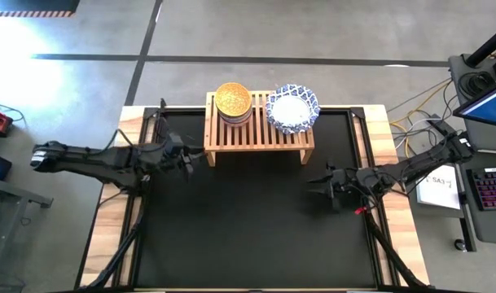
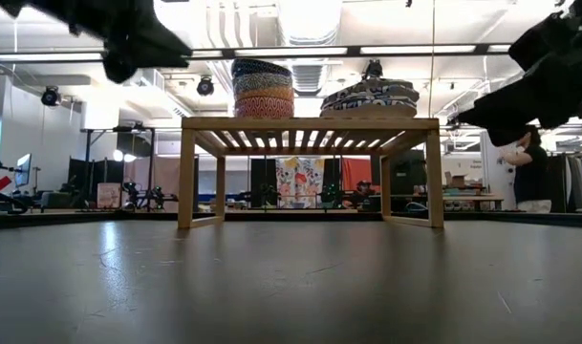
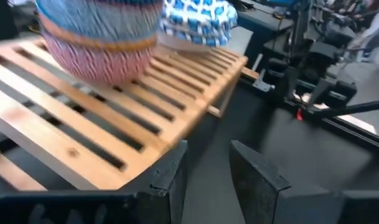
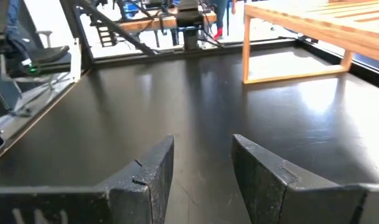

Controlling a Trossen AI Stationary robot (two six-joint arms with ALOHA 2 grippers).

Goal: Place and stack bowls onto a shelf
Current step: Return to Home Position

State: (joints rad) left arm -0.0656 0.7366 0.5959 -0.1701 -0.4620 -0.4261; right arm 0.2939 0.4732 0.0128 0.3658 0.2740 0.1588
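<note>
The light-wood slatted shelf (image 1: 258, 130) stands at the far middle of the black table. On its left half sits a stack of small bowls (image 1: 233, 102), a yellow one on top; the low view (image 2: 263, 88) shows their striped sides. On its right half sits a stack of white bowls with blue-patterned rims (image 1: 293, 107). My left gripper (image 1: 200, 160) is open and empty, just left of the shelf's near left corner. My right gripper (image 1: 314, 185) is open and empty, over the table to the near right of the shelf.
Wooden borders (image 1: 130, 122) frame the black mat (image 1: 248, 236), which is bare in front of the shelf. A keyboard (image 1: 492, 189), papers and cables lie beyond the table's right edge. A person (image 2: 531, 172) stands in the room behind.
</note>
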